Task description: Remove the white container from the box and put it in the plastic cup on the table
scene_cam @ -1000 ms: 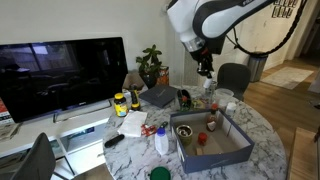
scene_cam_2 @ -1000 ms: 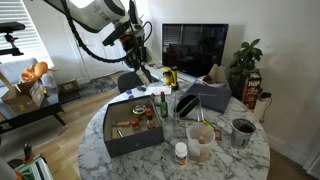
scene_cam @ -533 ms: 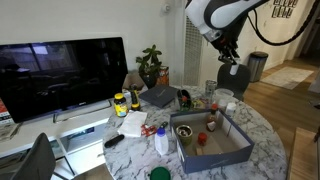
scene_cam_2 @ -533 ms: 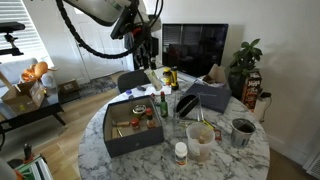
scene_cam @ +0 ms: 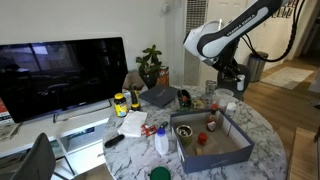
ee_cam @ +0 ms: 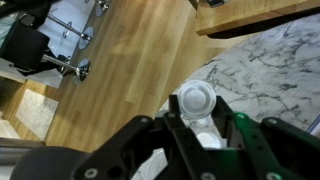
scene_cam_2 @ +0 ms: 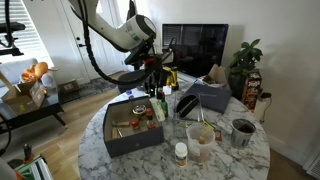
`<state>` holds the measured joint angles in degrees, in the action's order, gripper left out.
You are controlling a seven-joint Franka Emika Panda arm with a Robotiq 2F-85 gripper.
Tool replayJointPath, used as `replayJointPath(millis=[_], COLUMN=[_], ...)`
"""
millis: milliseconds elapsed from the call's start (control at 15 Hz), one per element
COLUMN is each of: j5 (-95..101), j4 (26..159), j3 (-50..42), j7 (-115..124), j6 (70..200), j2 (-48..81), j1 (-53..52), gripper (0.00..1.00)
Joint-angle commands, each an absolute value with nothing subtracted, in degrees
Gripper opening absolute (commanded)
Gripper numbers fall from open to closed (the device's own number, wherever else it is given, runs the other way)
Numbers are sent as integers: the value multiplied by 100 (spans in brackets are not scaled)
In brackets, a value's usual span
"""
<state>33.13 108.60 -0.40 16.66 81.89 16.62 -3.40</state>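
Observation:
My gripper (ee_cam: 197,120) is shut on the small white container (ee_cam: 195,99), whose round top shows between the fingers in the wrist view. In both exterior views the gripper (scene_cam: 229,87) (scene_cam_2: 155,87) hangs beyond the far end of the dark blue-grey box (scene_cam: 216,152) (scene_cam_2: 131,146). It is well above a whitish plastic cup (scene_cam: 223,97) near the table's edge. Something white lies right under the container in the wrist view; I cannot tell whether it is the cup. The container can be made out, small and white, in the first exterior view.
The box holds several small items. A white bottle with a blue cap (scene_cam: 160,139) (scene_cam_2: 180,153), a translucent cup with things inside (scene_cam_2: 200,141), a dark cup (scene_cam_2: 243,131), bottles and a plant (scene_cam: 151,66) crowd the marble table (scene_cam: 262,128). A TV (scene_cam: 60,72) stands behind. Wooden floor lies below the edge (ee_cam: 130,70).
The arm has moved sideways and a little down to well above the whitish cup beyond the box, still shut on the container.

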Motion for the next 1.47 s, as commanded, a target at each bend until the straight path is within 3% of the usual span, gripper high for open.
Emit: replayJointPath(millis=[0,267,333,933,1400], j5=[3239,3109,3134,3478,3935], j4=[10860,10861,10839,9298,8045], j3=[-136,-269,-259,-348,-576], j7=[1615,1489,1292,-718,-662], j6=[8351,8561,8599,8718,8553], j2=[1756,1859,1910,3032,3872], j1=[-233,-18,4,268,186], gripper=[37,37,12,12,12])
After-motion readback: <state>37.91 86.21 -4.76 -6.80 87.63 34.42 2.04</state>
